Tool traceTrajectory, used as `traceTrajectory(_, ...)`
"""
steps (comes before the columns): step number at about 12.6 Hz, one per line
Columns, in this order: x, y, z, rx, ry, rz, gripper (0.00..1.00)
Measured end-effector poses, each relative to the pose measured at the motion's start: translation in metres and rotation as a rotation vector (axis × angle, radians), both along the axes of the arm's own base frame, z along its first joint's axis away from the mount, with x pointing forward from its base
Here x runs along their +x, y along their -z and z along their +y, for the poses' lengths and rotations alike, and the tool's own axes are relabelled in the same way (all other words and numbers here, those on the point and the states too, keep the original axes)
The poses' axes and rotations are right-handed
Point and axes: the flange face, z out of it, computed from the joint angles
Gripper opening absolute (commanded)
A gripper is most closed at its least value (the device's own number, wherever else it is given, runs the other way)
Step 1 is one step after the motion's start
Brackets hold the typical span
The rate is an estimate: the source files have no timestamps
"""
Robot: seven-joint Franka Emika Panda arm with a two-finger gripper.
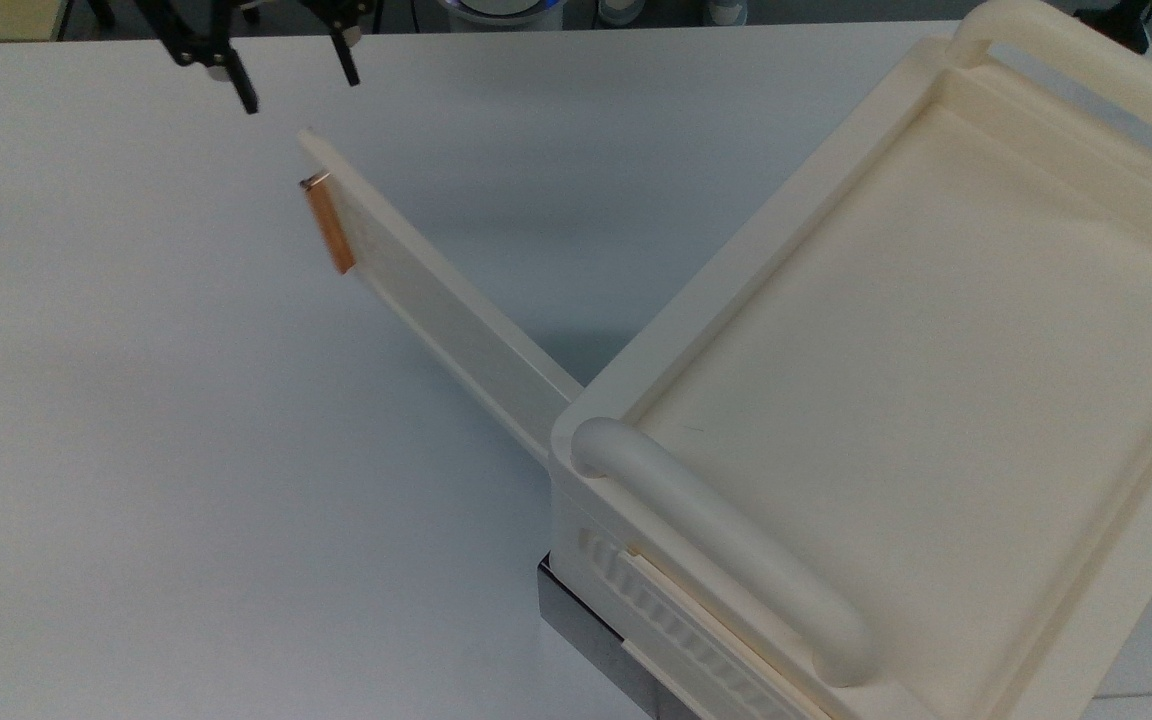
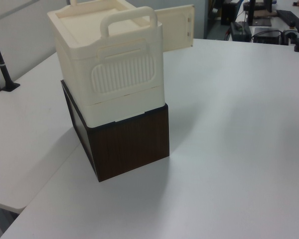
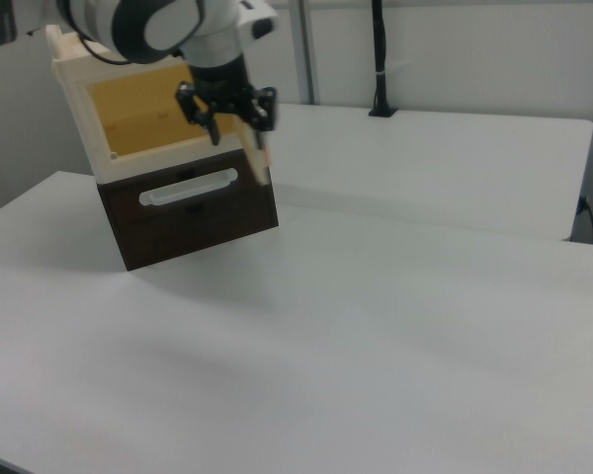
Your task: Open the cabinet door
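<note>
The gripper [image 1: 291,85] hangs at the upper edge of the top view, its two black fingers [image 1: 239,88] spread well apart and gripping nothing; in the right view the gripper [image 3: 235,120] shows the same wide spread in front of the cabinet's open face. It is released and clear of the cabinet door [image 1: 436,300], with a small gap between the fingertips and the door's free edge in the top view.

The cabinet door stands swung wide open, reaching from its hinge at the corner of the cream cabinet [image 1: 936,400] out toward the top view's upper left. A small orange-brown strip [image 1: 330,228] sits on its face near the free edge, with a metal bit [image 1: 313,181] just above it. In the left view the cabinet door [image 2: 177,27] sticks out behind the cabinet toward the left view's right.

The cream cabinet [image 2: 109,64] rests on a dark wood-grain base [image 2: 124,142]; a thick rounded bar handle [image 1: 726,550] runs along its recessed top. In the right view the opened interior [image 3: 148,114] looks yellow-orange.

Everything sits on a white table [image 1: 186,450]. Beyond it, the left view shows desks with dark equipment [image 2: 259,25], and the right view a pale wall with a black post [image 3: 380,59].
</note>
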Motion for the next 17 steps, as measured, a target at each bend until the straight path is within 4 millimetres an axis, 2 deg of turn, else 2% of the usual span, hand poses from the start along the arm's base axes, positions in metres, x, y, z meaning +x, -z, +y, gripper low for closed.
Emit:
traceTrajectory(2,-0.009,-0.006,-0.039,-0.007,0.070,-0.015,1.00)
traceTrajectory(3,-0.013,-0.007,-0.050,-0.008,0.089,-0.012,1.00)
traceTrajectory(4,-0.017,-0.006,-0.053,0.001,0.097,0.014,1.00)
traceTrajectory(6,-0.027,-0.001,-0.037,-0.017,0.183,0.147,1.00)
traceTrajectory(8,-0.033,-0.009,0.000,-0.045,0.284,0.216,1.00)
traceTrajectory(10,-0.047,-0.018,0.021,-0.095,0.286,0.265,1.00)
traceTrajectory(12,-0.052,-0.022,0.029,-0.110,0.277,0.269,1.00)
traceTrajectory(17,-0.047,-0.008,0.027,-0.115,0.278,0.295,1.00)
